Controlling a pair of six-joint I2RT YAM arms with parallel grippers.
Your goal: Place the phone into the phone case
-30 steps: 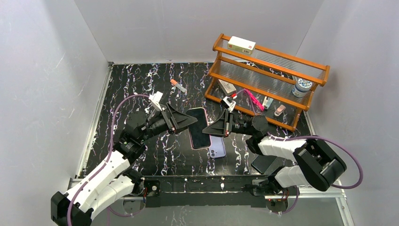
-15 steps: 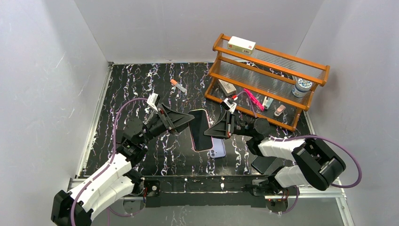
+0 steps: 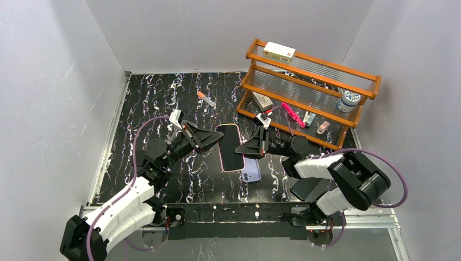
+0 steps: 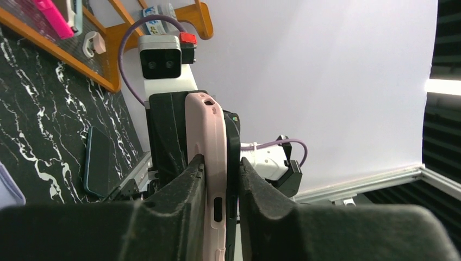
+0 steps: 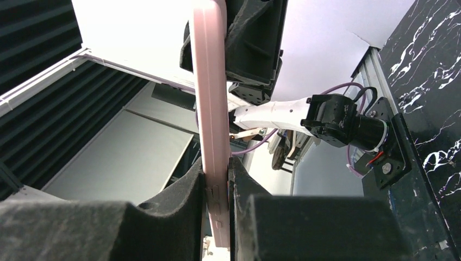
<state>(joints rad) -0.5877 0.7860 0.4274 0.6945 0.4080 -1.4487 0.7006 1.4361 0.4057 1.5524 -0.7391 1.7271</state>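
Grey walls close in a black table (image 3: pixel 163 98) veined with white. From the near left corner the left arm reaches toward the middle. The left gripper (image 3: pixel 219 139) is clamped on the left long edge of the phone (image 3: pixel 231 147). The phone's dark screen faces up and is rimmed by the pink phone case (image 4: pixel 209 136). In the left wrist view both fingers (image 4: pixel 179 190) press against the case's side, with the side-button cutouts showing just between them.

Behind the phone, a small orange-tipped tube (image 3: pixel 206 99) lies alone on the table. Under the phone's near end, a lavender handset or case (image 3: pixel 251 174) lies flat with its camera corner showing. It cannot be told which of the two it is, nor whether the phone touches it.

The right gripper (image 3: pixel 243 149) pinches the phone's opposite long edge, so the phone sits between the two grippers. The right wrist view shows the thin pink edge squeezed tight between that gripper's pads.

Farther right stands a wooden shelf rack (image 3: pixel 321 65). A white box (image 3: pixel 279 52) lies on its top tier, a pink marker (image 3: pixel 292 115) lower down and a blue-lidded jar (image 3: pixel 348 100) at its right end. A dark phone (image 3: pixel 304 188) lies flat beside the right arm's base.
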